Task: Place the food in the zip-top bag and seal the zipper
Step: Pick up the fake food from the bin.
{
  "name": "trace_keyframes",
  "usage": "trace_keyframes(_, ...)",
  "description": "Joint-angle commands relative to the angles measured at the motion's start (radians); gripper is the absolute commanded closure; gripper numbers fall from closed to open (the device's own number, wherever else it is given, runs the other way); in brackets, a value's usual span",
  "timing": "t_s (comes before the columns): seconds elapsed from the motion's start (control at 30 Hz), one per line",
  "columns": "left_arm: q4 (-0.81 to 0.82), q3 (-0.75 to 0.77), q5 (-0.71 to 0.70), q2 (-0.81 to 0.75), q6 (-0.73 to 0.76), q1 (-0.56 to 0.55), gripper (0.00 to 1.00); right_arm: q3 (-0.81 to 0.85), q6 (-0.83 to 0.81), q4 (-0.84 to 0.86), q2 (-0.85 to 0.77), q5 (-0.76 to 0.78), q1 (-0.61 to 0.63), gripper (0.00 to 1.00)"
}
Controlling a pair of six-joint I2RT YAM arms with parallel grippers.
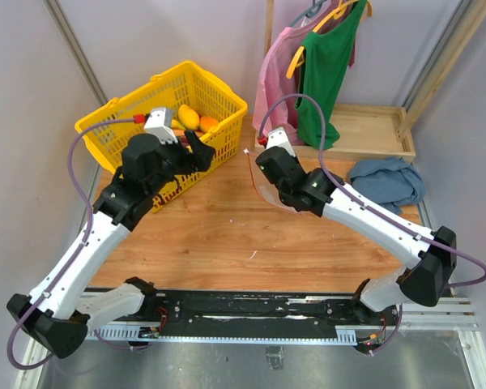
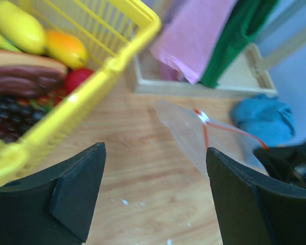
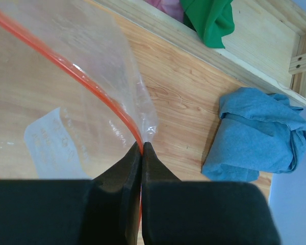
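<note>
The food lies in a yellow basket (image 1: 121,109): a yellow piece (image 2: 19,26), a long brown piece (image 2: 25,76), dark purple grapes (image 2: 7,117) and a red piece (image 2: 76,79). My left gripper (image 2: 155,153) is open and empty, above the table beside the basket's near right wall (image 1: 198,151). The clear zip-top bag (image 3: 66,76) hangs right of the basket (image 1: 267,193), empty as far as I can see. My right gripper (image 3: 142,144) is shut on its red-orange zipper (image 3: 81,76), holding the bag's edge up (image 1: 263,166). The bag also shows in the left wrist view (image 2: 188,132).
A blue cloth (image 1: 389,180) lies at the right of the table. A wooden tray base (image 1: 373,130) stands at the back right under hanging pink (image 1: 277,73) and green (image 1: 328,65) clothes. Bare wood lies between the arms.
</note>
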Motion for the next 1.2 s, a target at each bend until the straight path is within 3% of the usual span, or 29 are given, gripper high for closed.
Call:
trace_keyframes(0.0,-0.132,0.121,0.014,0.066,0.133,0.114,0.16,0.022,0.014,-0.028,0.004,0.036,0.013,0.99)
trace_keyframes(0.2,-0.153,0.207,0.041,0.160,0.225,0.297,0.05,0.018,0.010,-0.029,0.009,0.024,0.013,0.99)
trace_keyframes(0.33,-0.164,0.253,0.173,0.263,0.249,0.462,0.04,0.009,0.000,-0.016,0.004,0.019,0.013,0.99)
trace_keyframes(0.6,-0.126,0.326,0.385,0.504,0.337,0.671,0.02,-0.040,-0.033,0.031,-0.014,-0.004,0.011,0.99)
trace_keyframes(0.97,-0.014,0.474,0.408,0.785,0.503,0.726,0.02,-0.082,-0.057,0.086,-0.025,-0.062,0.012,0.99)
trace_keyframes(1.17,-0.053,0.613,0.457,0.944,0.631,0.728,0.01,-0.101,-0.074,0.107,-0.040,-0.079,0.012,0.98)
